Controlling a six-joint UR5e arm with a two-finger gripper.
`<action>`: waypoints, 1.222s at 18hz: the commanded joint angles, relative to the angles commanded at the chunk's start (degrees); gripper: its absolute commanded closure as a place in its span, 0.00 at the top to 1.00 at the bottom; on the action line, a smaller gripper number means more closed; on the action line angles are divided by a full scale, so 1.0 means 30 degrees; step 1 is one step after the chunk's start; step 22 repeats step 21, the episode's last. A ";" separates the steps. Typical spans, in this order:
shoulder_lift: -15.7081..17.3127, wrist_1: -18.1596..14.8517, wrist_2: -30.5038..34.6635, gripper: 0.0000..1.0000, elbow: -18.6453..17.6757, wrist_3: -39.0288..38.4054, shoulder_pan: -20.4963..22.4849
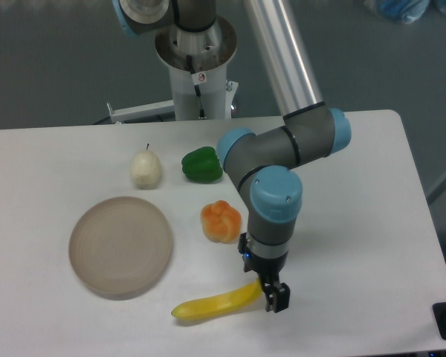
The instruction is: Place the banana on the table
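Observation:
The banana (214,305) is smooth and bright yellow. It lies low along the white table (357,223) near the front edge, below the orange lumpy fruit. My gripper (275,298) points straight down at the banana's right end. Its black fingers (270,301) stand close together around that tip and seem shut on it. The exact contact is hidden behind the near finger. The banana's left end rests at or just above the tabletop, with a thin shadow under it.
A round beige-grey plate (120,245) sits to the left. An orange lumpy fruit (221,221), a green pepper (201,165) and a pale pear (146,169) lie behind the banana. The arm's base (197,67) stands at the back edge.

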 joint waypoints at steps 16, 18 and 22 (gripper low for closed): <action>-0.0055 -0.8733 0.2549 1.00 0.3780 0.2930 0.3576; -0.0143 -0.8674 0.2520 1.00 0.3780 0.2930 0.3752; -0.0232 -0.8645 0.2520 1.00 0.3838 0.2930 0.3753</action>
